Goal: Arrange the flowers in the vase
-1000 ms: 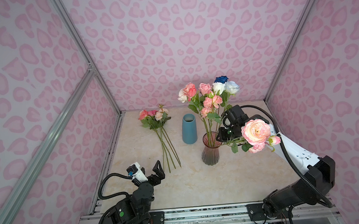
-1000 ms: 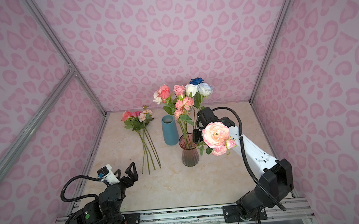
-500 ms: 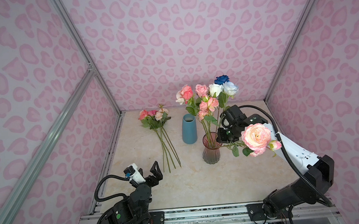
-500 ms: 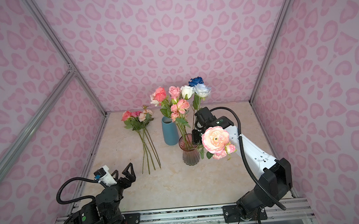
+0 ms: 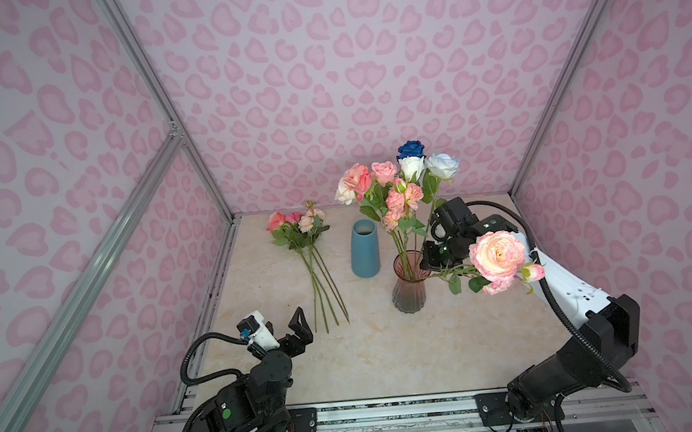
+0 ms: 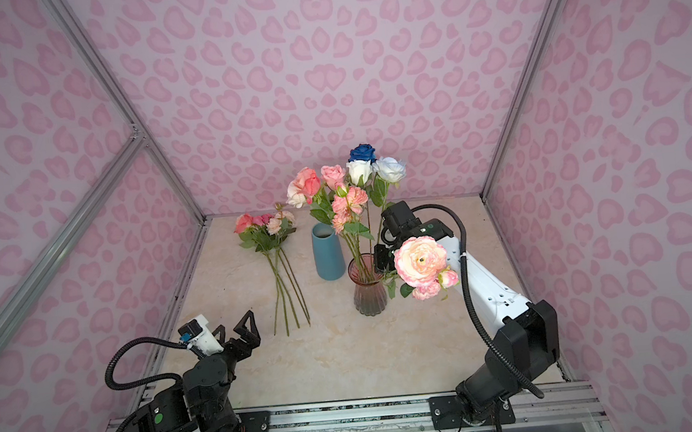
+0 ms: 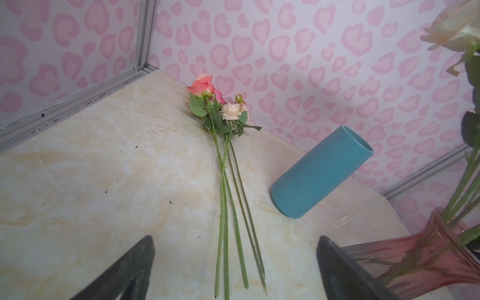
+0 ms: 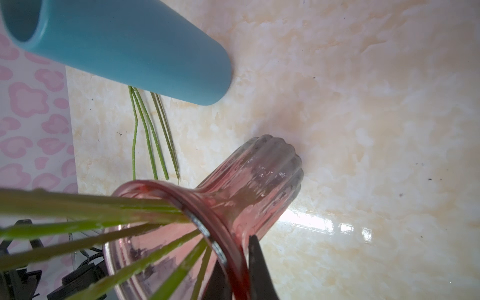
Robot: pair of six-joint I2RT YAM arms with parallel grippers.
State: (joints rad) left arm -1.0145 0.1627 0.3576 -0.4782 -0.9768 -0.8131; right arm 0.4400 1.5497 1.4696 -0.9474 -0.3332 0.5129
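Already part-filled: the pink glass vase (image 5: pixel 409 292) holds a bouquet, with the right gripper (image 5: pixel 433 261) at its rim

Upright on the marble table (image 5: pixel 387 347), the vase carries flowers (image 5: pixel 396 180) in pink, coral, cream, pale blue and dark blue on long green stems, and a large pink-and-cream peony (image 5: pixel 497 255) leans out low to its right, the stem running back toward the mouth. In the right wrist view the right gripper's fingers pinch the glass rim, one inside and one outside. The left gripper (image 6: pixel 234 324) hovers well above the table's front left, fingers spread wide, nothing between them. A loose bunch (image 5: pixel 299 224) lies flat on the table, heads toward the back wall — the blue vase (image 5: pixel 364 249) stands between it and the pink one
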